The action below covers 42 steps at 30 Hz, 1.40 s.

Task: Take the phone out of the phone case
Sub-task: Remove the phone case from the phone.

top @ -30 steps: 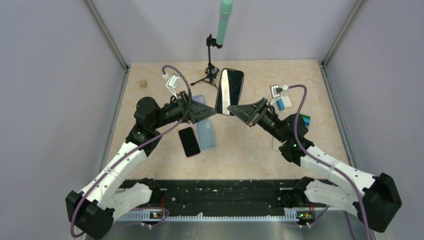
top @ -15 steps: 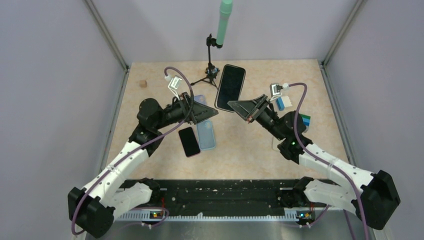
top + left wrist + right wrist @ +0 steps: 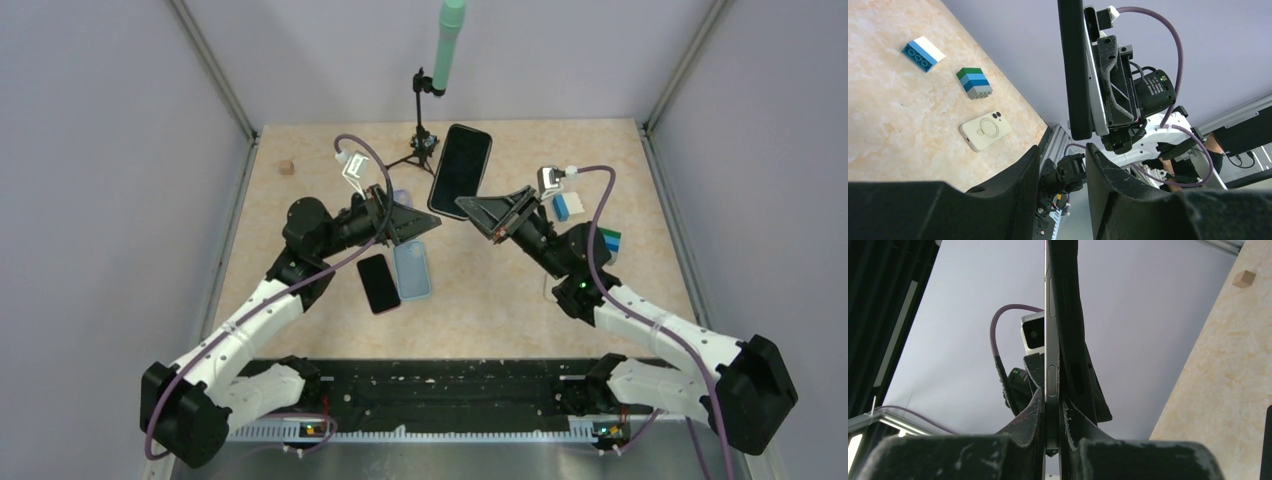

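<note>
My right pincer [image 3: 465, 208] was clenched on the lower edge of the phone [image 3: 460, 170]. It held the phone upright in the air, just to the right of the tripod [image 3: 420, 150] and clear of the table [image 3: 480, 300]. From my right wrist I saw it edge-on: the phone's silver side ran straight up from between my fingers. The dark phone case [image 3: 1070, 315] lay close against it on one side. I could not tell whether my grip took in the case as well, or only the phone's rim.

My left pincer [image 3: 1063, 155] was released, its two fingers apart with nothing between them. It sat on the near side of the tripod, pointed at the bottom of the raised phone but not touching it.

I judged the task under way and not finished. The lift and the presenting were done. The case looked to be on the phone, though the bare silver side hinted that one edge might have come loose. What was left was for my left pincer to catch the case and draw it away from the phone.

Nearer me than the tripod, a black handset [image 3: 378, 283] and a pale blue cover [image 3: 412, 270] lay flat, side by side.
</note>
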{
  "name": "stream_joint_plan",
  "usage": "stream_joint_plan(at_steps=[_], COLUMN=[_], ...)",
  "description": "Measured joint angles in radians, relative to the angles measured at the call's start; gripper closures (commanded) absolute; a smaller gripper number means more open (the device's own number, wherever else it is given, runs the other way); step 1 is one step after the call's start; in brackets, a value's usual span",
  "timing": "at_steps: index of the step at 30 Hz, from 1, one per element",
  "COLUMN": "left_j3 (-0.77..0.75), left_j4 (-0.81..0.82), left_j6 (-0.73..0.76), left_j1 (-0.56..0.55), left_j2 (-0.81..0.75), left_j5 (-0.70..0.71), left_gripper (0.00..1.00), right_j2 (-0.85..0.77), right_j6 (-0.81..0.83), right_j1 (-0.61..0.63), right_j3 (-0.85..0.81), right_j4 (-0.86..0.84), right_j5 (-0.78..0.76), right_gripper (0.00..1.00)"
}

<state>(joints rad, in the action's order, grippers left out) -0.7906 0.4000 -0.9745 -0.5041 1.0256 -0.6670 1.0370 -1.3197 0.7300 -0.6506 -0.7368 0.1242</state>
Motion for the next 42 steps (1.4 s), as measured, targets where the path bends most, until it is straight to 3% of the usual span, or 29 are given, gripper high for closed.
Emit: stream_joint_plan(at_steps=[4, 7, 22, 32, 37, 42], left_j3=[0.000, 0.000, 0.033, 0.063, 0.065, 0.065], left_j4=[0.028, 0.046, 0.187, 0.229, 0.233, 0.236], left_j6=[-0.009, -0.016, -0.058, -0.071, -0.071, -0.071], left_j1=[-0.007, -0.013, -0.060, -0.080, -0.081, -0.085], left_j2=[0.007, 0.016, 0.060, 0.068, 0.070, 0.070], left_j5=[0.011, 0.014, 0.090, 0.134, 0.145, 0.159], left_gripper=[0.48, 0.46, 0.50, 0.63, 0.63, 0.54], right_j2=[0.000, 0.003, 0.055, 0.053, 0.049, 0.045], right_j6=[-0.018, -0.029, -0.101, -0.126, -0.132, -0.132], right_j1=[0.000, 0.000, 0.000, -0.002, -0.002, -0.002], right_j3=[0.000, 0.001, 0.010, 0.042, 0.043, 0.043], right_j4=[-0.008, -0.018, -0.093, -0.118, -0.123, -0.124], right_j5=[0.000, -0.001, -0.001, -0.023, -0.024, -0.024], right_gripper=[1.00, 1.00, 1.00, 1.00, 1.00, 1.00])
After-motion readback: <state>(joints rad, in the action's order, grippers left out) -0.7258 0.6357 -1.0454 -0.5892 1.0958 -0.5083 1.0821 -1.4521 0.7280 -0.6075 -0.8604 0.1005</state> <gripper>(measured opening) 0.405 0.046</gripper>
